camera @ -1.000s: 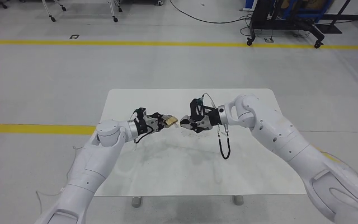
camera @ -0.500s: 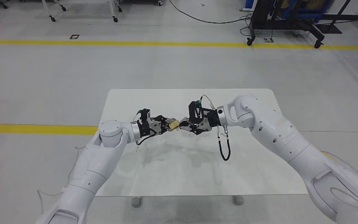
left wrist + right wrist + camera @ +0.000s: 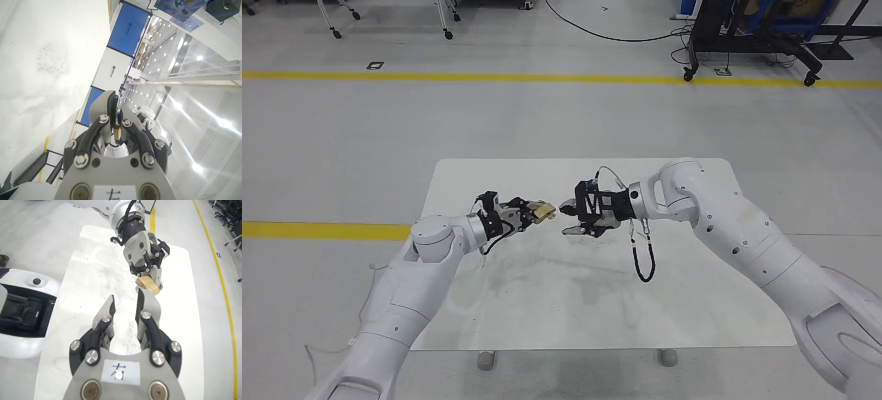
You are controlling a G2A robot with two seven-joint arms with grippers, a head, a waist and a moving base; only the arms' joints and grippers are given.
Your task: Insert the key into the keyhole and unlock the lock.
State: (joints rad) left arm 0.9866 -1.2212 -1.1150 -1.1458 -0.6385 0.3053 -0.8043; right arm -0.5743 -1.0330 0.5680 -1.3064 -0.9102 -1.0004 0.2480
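A brass padlock is clamped in my left gripper, held in the air over the white table with its body pointing at the other arm. From above, the padlock sticks out of the left gripper. Its brass body and a silver metal part sit between the left fingers. My right gripper is open with nothing between its fingers, one fingertip just short of the padlock. A small silver piece shows at the lock's near end; I cannot tell if it is the key.
The table under both arms is bare apart from faint dark specks. A black cable loop hangs from the right arm. Yellow floor lines run beyond the table's edges.
Half a second ago the two grippers met at the padlock. Now a small gap separates them, and both have shifted slightly toward the table's far side.
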